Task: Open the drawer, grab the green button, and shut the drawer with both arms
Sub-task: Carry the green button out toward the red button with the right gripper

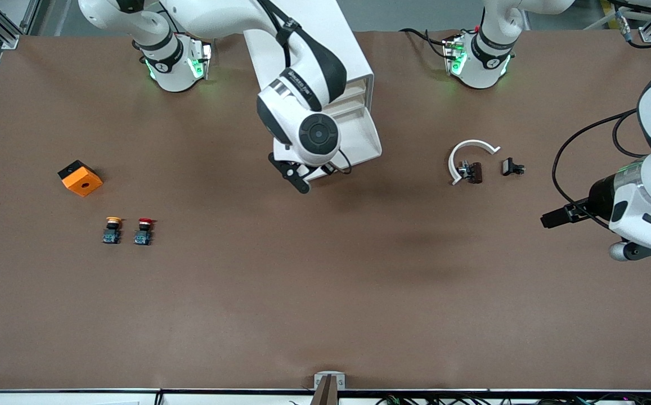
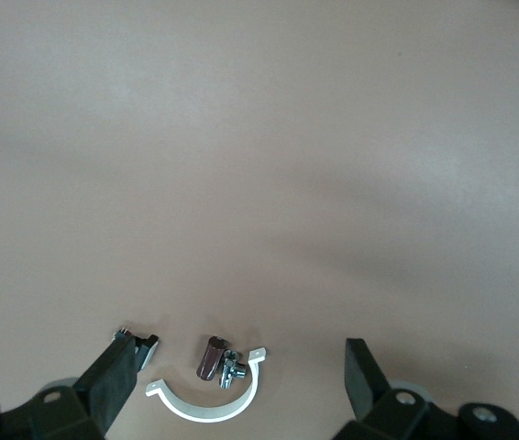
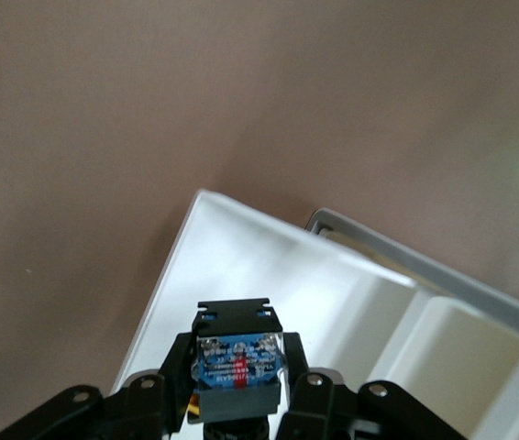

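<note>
The white drawer unit (image 1: 353,73) stands mid-table near the robots' bases, and its drawer (image 1: 366,138) is pulled out toward the front camera. My right gripper (image 1: 298,179) hangs over the drawer's front edge, shut on the button (image 3: 238,359). In the right wrist view the button's black body and blue base show between the fingers (image 3: 175,367), with the white drawer (image 3: 241,261) below; its cap is hidden. My left gripper (image 1: 550,219) waits open over the left arm's end of the table, its fingers (image 2: 113,376) wide apart and holding nothing.
A white curved clamp (image 1: 470,153), a brown cylinder (image 1: 476,172) and a small black part (image 1: 512,167) lie near the left gripper. Toward the right arm's end sit an orange block (image 1: 80,178), a yellow-capped button (image 1: 112,230) and a red-capped one (image 1: 144,232).
</note>
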`<act>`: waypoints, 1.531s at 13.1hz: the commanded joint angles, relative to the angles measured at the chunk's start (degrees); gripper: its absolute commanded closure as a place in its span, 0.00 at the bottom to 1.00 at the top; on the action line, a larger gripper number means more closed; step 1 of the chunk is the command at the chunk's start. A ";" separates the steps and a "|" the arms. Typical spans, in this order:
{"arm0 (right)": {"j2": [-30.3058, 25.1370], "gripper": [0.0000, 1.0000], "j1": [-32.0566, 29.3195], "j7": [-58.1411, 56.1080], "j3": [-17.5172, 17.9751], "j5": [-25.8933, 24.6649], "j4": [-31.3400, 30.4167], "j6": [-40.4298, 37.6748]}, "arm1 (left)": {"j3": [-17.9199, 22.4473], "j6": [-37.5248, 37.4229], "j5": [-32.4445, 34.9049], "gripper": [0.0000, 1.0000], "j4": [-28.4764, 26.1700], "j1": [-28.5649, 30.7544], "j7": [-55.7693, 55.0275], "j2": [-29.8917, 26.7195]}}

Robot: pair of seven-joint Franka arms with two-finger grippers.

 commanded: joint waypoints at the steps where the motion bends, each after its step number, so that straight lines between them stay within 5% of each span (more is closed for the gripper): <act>1: -4.36 0.92 -3.52 -4.76 0.51 -0.31 0.34 -2.49 | -0.57 2.09 1.29 0.00 -1.53 -0.84 0.79 -0.56; 5: -7.71 0.91 -10.81 -19.95 0.42 -1.36 -0.01 -8.02 | -0.66 5.25 1.29 0.00 -4.16 -3.04 0.79 -0.56; 12: -8.77 0.88 -20.31 -51.42 0.51 -12.59 -0.45 -8.74 | -0.75 16.23 1.21 0.00 -13.03 -8.92 -0.44 -0.74; 20: -8.59 0.86 -29.02 -70.08 0.42 -15.34 -13.27 12.50 | -0.84 27.93 1.21 0.00 -20.60 -15.96 -5.62 2.50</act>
